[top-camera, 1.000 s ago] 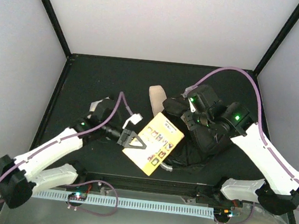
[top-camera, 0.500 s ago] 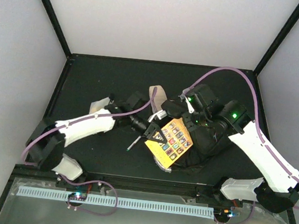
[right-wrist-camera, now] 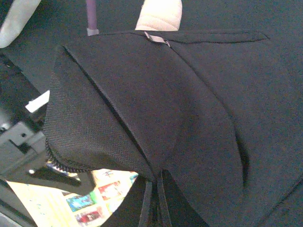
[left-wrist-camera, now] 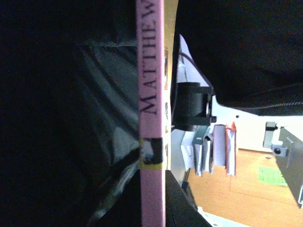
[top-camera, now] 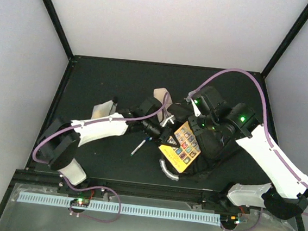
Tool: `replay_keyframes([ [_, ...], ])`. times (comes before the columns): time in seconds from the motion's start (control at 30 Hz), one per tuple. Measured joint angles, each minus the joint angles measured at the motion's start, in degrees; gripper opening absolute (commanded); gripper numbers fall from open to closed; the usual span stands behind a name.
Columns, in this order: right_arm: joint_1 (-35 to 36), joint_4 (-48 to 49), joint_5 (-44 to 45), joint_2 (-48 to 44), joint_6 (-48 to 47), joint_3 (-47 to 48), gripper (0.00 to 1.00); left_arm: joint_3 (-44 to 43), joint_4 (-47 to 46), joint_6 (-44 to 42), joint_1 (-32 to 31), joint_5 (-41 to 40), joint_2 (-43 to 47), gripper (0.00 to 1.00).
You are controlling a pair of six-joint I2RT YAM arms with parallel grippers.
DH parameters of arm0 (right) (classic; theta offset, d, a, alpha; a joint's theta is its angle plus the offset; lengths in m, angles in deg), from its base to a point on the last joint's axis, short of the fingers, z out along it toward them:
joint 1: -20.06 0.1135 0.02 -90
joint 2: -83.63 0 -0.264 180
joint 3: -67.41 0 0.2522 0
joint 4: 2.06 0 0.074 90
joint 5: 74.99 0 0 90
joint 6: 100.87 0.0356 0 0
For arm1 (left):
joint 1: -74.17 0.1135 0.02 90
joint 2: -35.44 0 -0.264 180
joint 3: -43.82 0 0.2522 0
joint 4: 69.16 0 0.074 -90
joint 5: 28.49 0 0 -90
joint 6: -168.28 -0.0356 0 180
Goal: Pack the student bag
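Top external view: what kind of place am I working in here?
Probably a lab robot cell: a black table boxed in by plain white panels on black frame posts.

Black table (top-camera: 91,82) — white walls (top-camera: 169,18), black corner posts (top-camera: 51,15).

Both arms (top-camera: 101,128) have white shells, black joints (top-camera: 55,149) and purple cables (top-camera: 240,71); only the right one shows green lights (top-camera: 244,120).

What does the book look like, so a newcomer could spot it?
Find the large black fabric backpack right of centre. At its left edge sits a thin yellow book, in the left gripper. Only it has a grid of small coloured pictures.
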Motion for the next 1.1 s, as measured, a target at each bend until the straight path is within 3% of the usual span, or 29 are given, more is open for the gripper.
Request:
replay_keyframes([
  [0.63, -0.57, 2.99, -2.71, -2.32, 3.08, -4.63, 0.02, 10.49, -50.07, 38.88, -3.87, -6.21, -11.45, 0.02],
  [0.87, -0.61, 5.73, 2.14, -2.29, 6.78, -4.61, 0.02, 14.14, -52.28, 37.59, -7.34, -12.70, -6.29, 0.01],
  [1.1, -1.53, 8.22, 0.94, 0.90, 8.24, -1.49, 0.02, 15.76, -51.91, 33.83, -11.37, -17.33, -2.47, 0.02],
])
